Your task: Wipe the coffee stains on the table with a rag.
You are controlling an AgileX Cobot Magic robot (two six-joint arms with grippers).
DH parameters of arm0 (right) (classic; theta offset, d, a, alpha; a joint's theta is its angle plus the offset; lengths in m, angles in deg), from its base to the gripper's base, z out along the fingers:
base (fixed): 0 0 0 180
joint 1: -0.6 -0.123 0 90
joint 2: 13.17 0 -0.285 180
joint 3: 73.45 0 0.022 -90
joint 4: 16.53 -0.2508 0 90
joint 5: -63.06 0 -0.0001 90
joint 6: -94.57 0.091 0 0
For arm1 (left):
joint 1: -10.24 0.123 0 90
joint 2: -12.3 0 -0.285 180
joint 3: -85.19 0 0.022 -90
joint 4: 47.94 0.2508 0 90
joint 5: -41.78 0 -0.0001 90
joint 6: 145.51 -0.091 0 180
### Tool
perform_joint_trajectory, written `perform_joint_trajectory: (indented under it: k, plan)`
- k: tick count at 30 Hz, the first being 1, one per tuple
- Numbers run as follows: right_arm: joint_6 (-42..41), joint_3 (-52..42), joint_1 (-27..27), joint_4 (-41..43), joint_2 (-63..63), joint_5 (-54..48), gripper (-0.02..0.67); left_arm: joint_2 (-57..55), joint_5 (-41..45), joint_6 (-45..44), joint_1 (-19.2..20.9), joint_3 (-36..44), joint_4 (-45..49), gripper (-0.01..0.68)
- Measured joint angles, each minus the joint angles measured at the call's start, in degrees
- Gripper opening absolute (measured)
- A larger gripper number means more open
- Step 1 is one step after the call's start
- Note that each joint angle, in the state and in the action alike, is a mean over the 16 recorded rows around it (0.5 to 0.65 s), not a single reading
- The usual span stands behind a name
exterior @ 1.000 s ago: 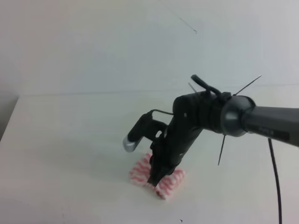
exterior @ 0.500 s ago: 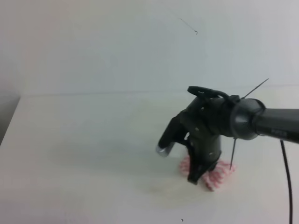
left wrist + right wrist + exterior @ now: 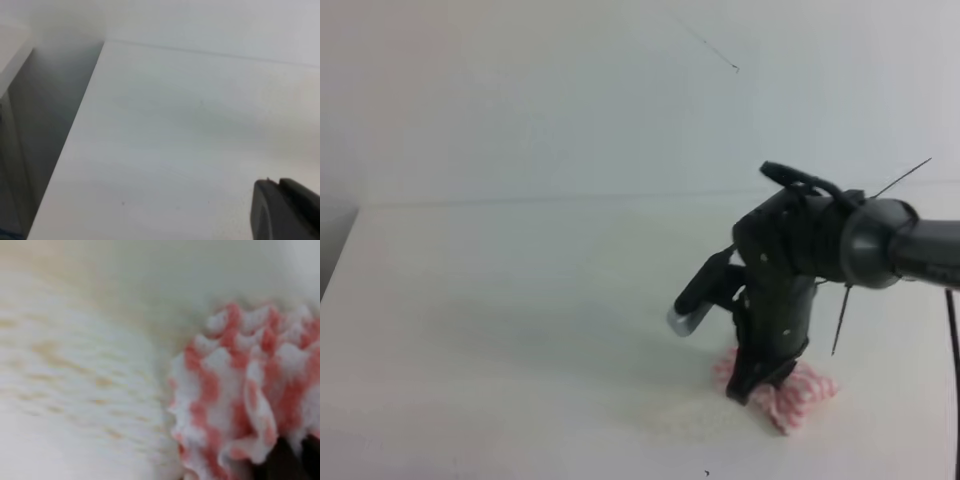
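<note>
My right gripper point(image 3: 752, 385) points down and is shut on the rag point(image 3: 802, 396), a pink and white striped cloth bunched and pressed onto the white table point(image 3: 500, 300). In the right wrist view the ruffled rag point(image 3: 240, 390) fills the right side, with a dark fingertip point(image 3: 282, 465) at its lower edge. Faint amber streaks of the coffee stains point(image 3: 60, 357) lie smeared on the table to its left. A pale yellowish trace point(image 3: 665, 412) shows left of the rag. Only a dark piece of my left gripper point(image 3: 285, 210) shows, over bare table point(image 3: 175, 125).
The table's left edge point(image 3: 67, 150) drops into a grey gap beside a wall. The white wall point(image 3: 620, 90) stands behind the table's far edge. A black cable point(image 3: 952, 380) hangs at the right.
My right gripper has dragged the rag across the table from the middle front to the right, then slightly further right and toward the front.
</note>
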Motion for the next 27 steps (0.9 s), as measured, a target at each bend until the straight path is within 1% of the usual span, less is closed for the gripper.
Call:
perform_joint_trajectory:
  k: [9,12,15,18,20,23,27]
  plan:
    - [-2.5,0.5,-13.5,-4.8,0.1,2.7,0.028,0.0,0.0,0.0,0.0,0.0,0.0,0.000]
    - [-3.1,1.4,-17.0,-6.3,0.3,4.2,0.028,0.0,0.0,0.0,0.0,0.0,0.0,0.000]
    - [-3.6,2.8,-19.3,-7.4,0.7,5.9,0.027,0.0,0.0,0.0,0.0,0.0,0.0,0.000]
    - [-4.1,4.6,-20.0,-7.7,1.3,7.3,0.029,0.0,0.0,0.0,0.0,0.0,0.0,0.000]
    - [-4.1,5.8,-19.5,-7.5,1.8,8.0,0.029,0.0,0.0,0.0,0.0,0.0,0.0,0.000]
    - [-3.8,7.4,-17.3,-7.0,2.5,8.5,0.029,0.0,0.0,0.0,0.0,0.0,0.0,0.000]
    - [-2.7,8.9,-12.5,-6.1,3.3,7.7,0.029,0.0,0.0,0.0,0.0,0.0,0.0,0.000]
